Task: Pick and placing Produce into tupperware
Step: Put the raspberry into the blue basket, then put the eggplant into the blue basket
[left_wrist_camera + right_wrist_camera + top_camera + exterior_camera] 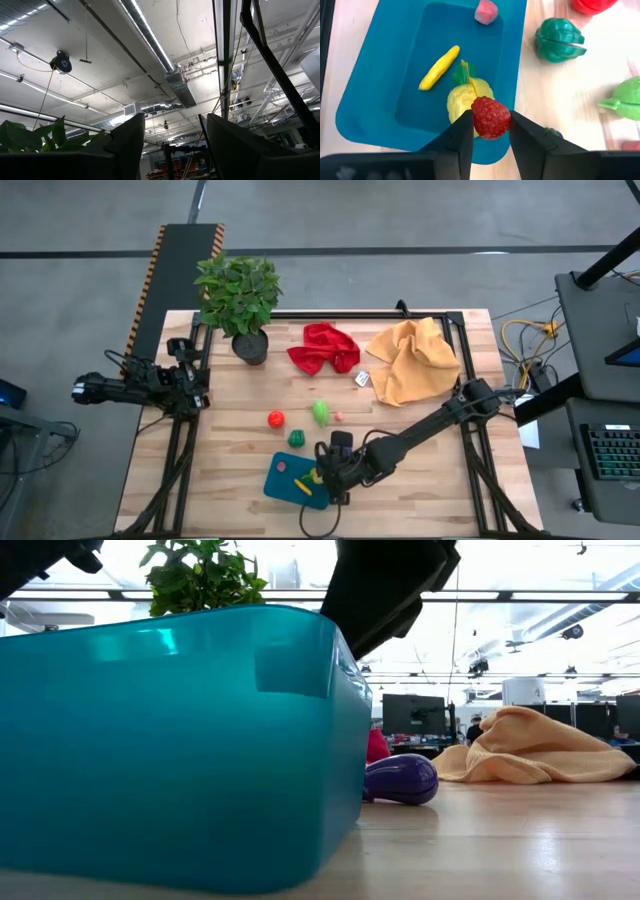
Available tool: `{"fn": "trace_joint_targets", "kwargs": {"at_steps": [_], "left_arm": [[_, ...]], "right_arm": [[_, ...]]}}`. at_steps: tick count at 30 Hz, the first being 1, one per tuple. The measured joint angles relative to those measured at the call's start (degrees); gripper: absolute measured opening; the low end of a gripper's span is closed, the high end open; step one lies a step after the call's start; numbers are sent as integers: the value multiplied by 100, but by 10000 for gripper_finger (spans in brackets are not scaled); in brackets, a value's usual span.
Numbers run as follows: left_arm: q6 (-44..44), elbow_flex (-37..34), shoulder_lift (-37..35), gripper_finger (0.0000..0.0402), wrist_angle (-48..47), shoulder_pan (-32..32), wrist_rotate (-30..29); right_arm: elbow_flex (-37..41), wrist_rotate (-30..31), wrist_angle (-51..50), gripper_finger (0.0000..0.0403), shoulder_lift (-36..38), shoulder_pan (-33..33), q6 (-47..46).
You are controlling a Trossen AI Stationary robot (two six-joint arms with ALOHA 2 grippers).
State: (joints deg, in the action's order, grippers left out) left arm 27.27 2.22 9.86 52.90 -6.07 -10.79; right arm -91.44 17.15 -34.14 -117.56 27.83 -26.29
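Looking down from above, the right gripper (322,477) hovers over the teal container (283,480) at the table's near edge, while the left gripper (200,388) waits by the left edge, fingers parted and empty. At table level, a purple piece (400,780) lies beside the container. From the right wrist, the fingers pinch a red berry (490,117) above the container, over the yellow fruit (465,101), the banana (439,67) and the pink piece (486,11).

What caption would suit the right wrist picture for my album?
Right end effector holds a red berry over the teal container, which already holds a yellow piece.
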Motion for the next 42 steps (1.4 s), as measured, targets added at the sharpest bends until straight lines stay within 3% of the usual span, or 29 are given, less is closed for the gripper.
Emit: {"fn": "trace_joint_targets", "kwargs": {"at_steps": [18,21,28,31,42], "left_arm": [[0,0,3,199,-2,-2,0],[0,0,3,199,0,0,1],[0,0,3,199,-4,-2,0],[0,0,3,199,-5,-2,0],[7,-11,3,199,-2,-1,-4]], "right_arm": [[-59,343,-125,165,19,-30,123],[-293,921,-405,166,94,-48,15],[-638,2933,-933,166,357,45,108],[-378,3393,-935,166,627,96,64],[1218,3282,-754,166,1773,428,-1130]]}}
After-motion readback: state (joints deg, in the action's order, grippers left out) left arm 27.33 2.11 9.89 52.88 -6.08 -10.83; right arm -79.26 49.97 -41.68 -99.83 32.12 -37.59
